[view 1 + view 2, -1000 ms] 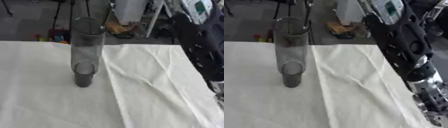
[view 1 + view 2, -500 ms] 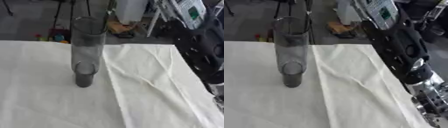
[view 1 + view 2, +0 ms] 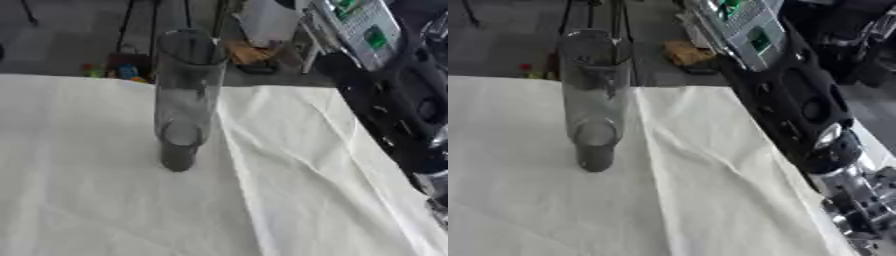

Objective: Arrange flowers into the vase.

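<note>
Vase point(image 3: 185, 95) is the thing to fill, but going by size the table point(image 3: 79, 200) comes first: a wide top under a creased white cloth, bare of flowers as far as either view shows. Next the right arm point(image 3: 798, 105), black with a silver wrist, runs down the 3 o'clock edge toward 5 o'clock, probably lowering a stem into the vase. The tall smoky glass vase stands upright with a dark stem's end inside it near 11 o'clock, mouth up, likely set centrally so either arm can reach it. Of the right hand only a blur shows; whether its fingers are spread or curled I cannot tell. The left hand is nowhere to be seen
</note>
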